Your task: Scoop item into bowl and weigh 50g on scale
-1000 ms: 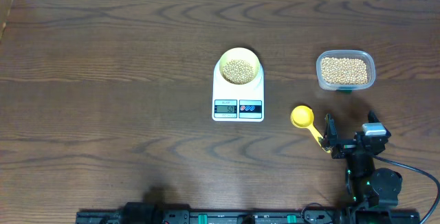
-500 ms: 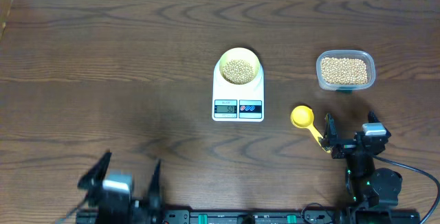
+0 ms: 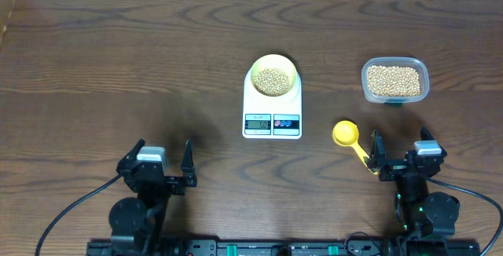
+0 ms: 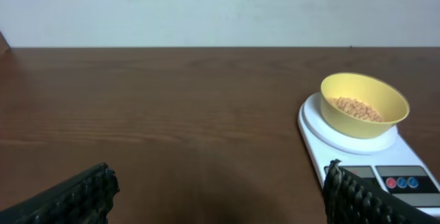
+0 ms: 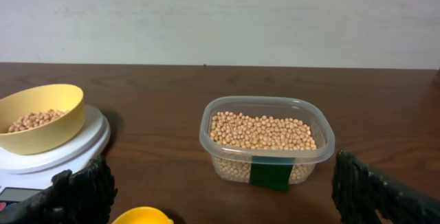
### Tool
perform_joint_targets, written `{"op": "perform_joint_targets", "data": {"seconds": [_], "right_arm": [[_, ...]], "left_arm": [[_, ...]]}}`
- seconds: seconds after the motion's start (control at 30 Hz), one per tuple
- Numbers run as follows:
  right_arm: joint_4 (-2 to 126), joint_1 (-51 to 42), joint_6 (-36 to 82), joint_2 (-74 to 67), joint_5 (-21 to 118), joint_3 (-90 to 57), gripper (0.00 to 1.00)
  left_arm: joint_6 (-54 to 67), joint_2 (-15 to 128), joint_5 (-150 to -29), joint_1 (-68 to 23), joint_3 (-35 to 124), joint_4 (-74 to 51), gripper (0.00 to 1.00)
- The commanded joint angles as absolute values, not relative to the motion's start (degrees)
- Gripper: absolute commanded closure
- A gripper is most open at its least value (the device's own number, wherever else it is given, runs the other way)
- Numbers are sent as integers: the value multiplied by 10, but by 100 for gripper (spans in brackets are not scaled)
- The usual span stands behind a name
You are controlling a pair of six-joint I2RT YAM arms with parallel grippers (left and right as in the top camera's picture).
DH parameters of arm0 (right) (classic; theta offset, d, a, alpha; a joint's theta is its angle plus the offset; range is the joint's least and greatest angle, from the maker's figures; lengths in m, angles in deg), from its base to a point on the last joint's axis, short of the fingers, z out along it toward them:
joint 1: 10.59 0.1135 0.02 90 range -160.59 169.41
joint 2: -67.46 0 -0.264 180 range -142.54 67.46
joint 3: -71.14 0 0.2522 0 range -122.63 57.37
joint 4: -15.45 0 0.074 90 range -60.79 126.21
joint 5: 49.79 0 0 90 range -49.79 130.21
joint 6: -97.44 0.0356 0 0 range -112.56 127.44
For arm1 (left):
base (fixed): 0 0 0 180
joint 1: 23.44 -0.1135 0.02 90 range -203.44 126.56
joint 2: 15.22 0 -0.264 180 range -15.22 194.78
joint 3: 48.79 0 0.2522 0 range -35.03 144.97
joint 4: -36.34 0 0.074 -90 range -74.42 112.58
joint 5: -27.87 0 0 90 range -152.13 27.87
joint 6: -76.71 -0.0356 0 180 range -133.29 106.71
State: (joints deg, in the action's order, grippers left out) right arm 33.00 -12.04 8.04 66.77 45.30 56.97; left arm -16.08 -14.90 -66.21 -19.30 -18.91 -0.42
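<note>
The scale [image 3: 272,111] stands mid-table with the yellow bowl [image 3: 273,75] on its platform, beans [image 3: 273,82] inside. Its display shows digits too small to read. A clear tub [image 5: 267,138] of beans sits toward the right edge and carries a plain green label [image 5: 271,174]. A yellow scoop [image 3: 350,140] lies between the scale and the right jaws. The left jaws and the right jaws are wide open and empty near the front edge.
</note>
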Motion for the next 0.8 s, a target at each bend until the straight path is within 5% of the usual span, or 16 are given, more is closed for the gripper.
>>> {"op": "perform_joint_targets", "data": {"seconds": [0.0,0.77], "right_arm": [[333,-116,74,672,449,571,1],[333,-116,74,672,449,571,1]], "left_arm": [[-155,-151,-654,-195,-218,16,2],[-117,-150,-640,-195,-298,57,2]]}}
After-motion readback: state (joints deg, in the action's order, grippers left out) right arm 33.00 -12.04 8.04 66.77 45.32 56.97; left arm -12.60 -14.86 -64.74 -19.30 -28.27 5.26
